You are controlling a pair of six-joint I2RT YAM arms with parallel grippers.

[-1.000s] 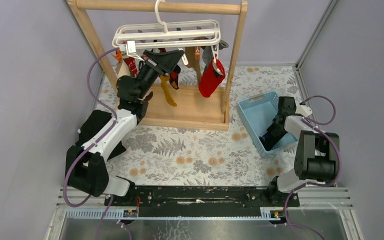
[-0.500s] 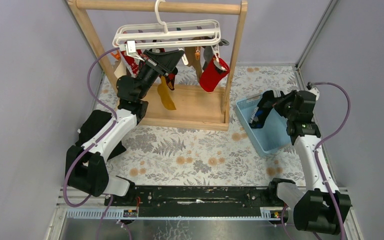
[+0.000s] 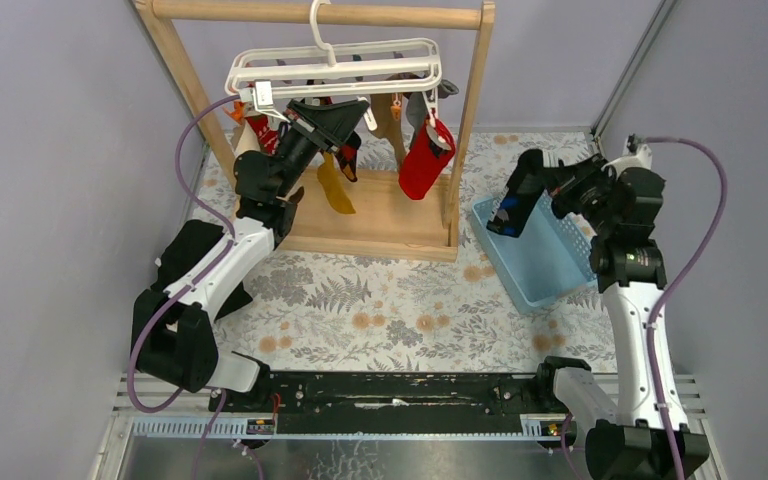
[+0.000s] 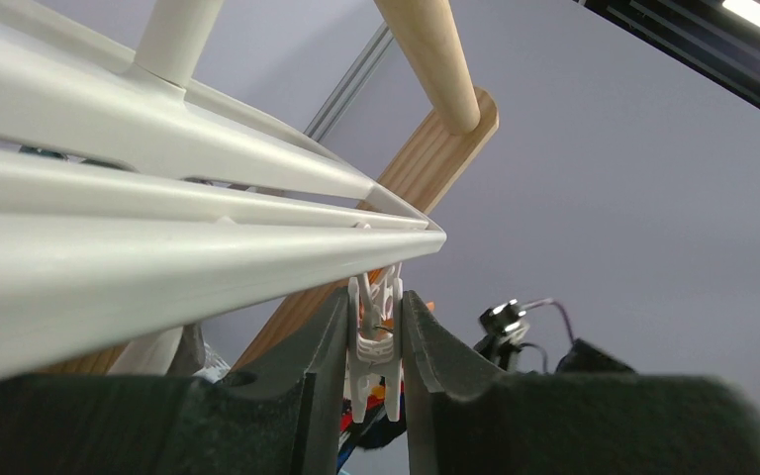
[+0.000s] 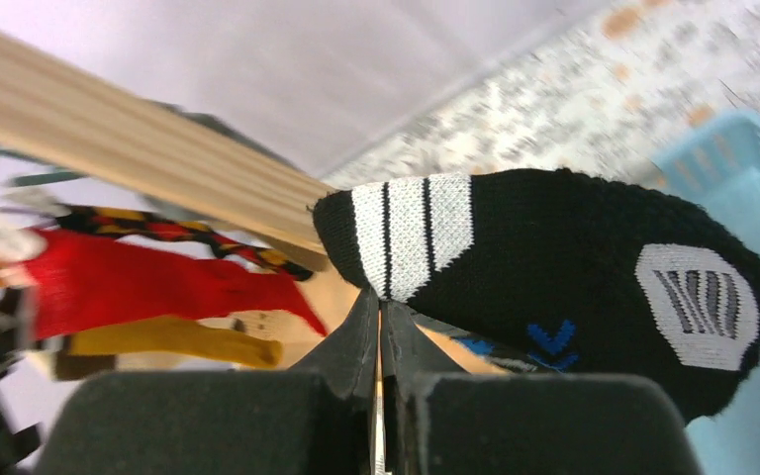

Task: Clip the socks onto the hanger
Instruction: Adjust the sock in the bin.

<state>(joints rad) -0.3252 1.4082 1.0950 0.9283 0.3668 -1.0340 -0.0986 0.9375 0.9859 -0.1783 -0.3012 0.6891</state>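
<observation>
The hanger [image 3: 332,68] hangs by its hook from the round rail of the wooden rack [image 3: 380,215], just under that rail. The left gripper [image 4: 375,317] is raised to the hanger's underside, between the rack's two posts. Its jaws are pinched in on a white clip [image 4: 374,361] that dangles beneath the hanger's bars, one finger pressing each side of the clip.

Below the hanger, a red sock [image 3: 423,157] hangs close to the rack's right post, and a mustard sock [image 3: 335,187] hangs nearer the middle. The other socks behind them are too crowded to tell apart.

The right gripper [image 5: 380,315] is in the air to the right of the rack, outside its right post. Its jaws are fully closed on the edge of a black sock [image 5: 554,267] with white stripes and a blue mark. That sock is held above the corner of the blue basket [image 3: 550,265] nearest the rack. The basket sits on the floral bench [image 3: 380,310], just right of the rack's base.
</observation>
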